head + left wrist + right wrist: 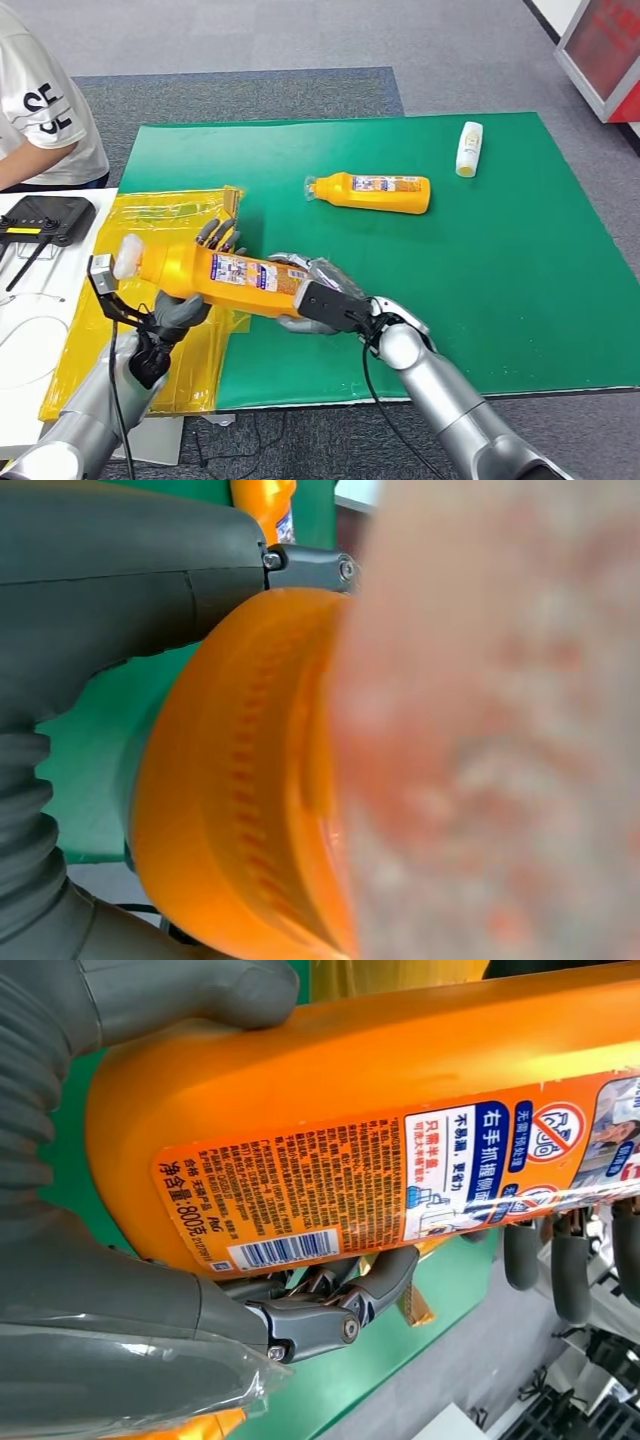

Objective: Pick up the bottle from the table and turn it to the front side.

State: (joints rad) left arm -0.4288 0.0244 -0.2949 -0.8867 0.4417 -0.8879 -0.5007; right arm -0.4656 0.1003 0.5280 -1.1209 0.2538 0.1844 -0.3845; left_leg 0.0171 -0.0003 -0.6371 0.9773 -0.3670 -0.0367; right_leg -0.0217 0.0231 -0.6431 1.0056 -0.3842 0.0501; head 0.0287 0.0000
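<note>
The left hand (175,312) is open around the neck end of the orange bottle (226,277), lying level above the yellow sheet (162,215) and green mat (453,290), while the right hand (313,290) is clasping its base, a second orange bottle (373,192) lying beyond.

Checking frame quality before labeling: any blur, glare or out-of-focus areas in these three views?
Head view: sharp, evenly lit, mild sheen on the yellow plastic sheet. Left wrist view: the held orange bottle sits too close, soft, and a large pinkish smear blurs the frame's right half. Right wrist view: bottle label crisp and readable, background beyond the fingers slightly soft.
</note>
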